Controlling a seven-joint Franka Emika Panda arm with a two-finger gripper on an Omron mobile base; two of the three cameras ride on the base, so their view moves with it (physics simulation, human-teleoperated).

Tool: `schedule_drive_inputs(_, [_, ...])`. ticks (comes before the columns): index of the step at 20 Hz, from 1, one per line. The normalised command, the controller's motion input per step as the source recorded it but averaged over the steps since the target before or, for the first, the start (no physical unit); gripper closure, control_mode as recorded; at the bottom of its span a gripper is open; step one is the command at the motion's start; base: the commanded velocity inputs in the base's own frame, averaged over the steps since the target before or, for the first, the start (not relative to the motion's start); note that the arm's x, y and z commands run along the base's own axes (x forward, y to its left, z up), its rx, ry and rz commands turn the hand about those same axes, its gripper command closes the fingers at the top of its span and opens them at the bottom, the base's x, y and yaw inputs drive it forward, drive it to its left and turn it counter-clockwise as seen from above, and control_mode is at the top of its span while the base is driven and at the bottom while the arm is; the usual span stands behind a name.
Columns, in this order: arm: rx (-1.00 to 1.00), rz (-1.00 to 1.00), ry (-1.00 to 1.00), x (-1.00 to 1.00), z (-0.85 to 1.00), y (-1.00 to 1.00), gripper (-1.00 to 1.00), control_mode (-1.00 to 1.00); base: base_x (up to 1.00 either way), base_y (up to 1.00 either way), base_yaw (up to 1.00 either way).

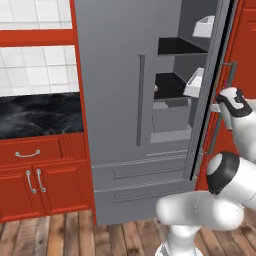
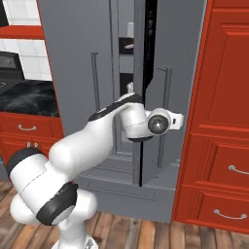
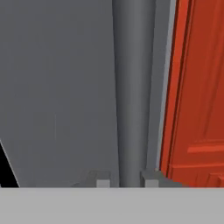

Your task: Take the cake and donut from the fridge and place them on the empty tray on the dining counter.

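Fridge (image 1: pixel 115 100): tall, grey, right door part open. Donut (image 1: pixel 155 88): small tan item on a black shelf inside, left of and beyond the fingers, behind the door. Door handle (image 3: pixel 132 87): long axis vertical, running up between the fingertips. Gripper (image 3: pixel 127 179): fingers (image 3: pixel 103 181) either side of the bar, close to it; contact could not be judged.

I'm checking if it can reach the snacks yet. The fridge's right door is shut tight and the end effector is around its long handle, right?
Not quite. The fridge's right door is swung open, not shut; the left base view shows shelves and door bins inside. The end effector does sit around the long handle.
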Motion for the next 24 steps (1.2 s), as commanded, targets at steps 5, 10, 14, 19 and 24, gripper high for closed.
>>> schedule_drive_inputs(5, [0.00, 0.00, 0.00, -0.59, 0.00, -0.56, -1.00, -1.00, 0.00, 0.00, 0.00])
schedule_drive_inputs(10, [0.00, 0.00, 0.00, -0.23, 0.00, -0.15, -1.00, -1.00, 0.00, 0.00, 0.00])
schedule_drive_inputs(14, [-0.02, -0.01, -0.04, -0.79, 0.03, 0.10, -1.00, -1.00, 0.00, 0.00, 0.00])
schedule_drive_inputs(19, [-0.13, -0.04, -0.21, -1.00, 0.09, 0.28, -1.00, -1.00, 0.00, 0.00, 0.00])
schedule_drive_inputs(24, [-0.29, -0.08, -0.30, -0.76, 0.46, 0.79, -1.00, -1.00, 0.00, 0.00, 0.00])
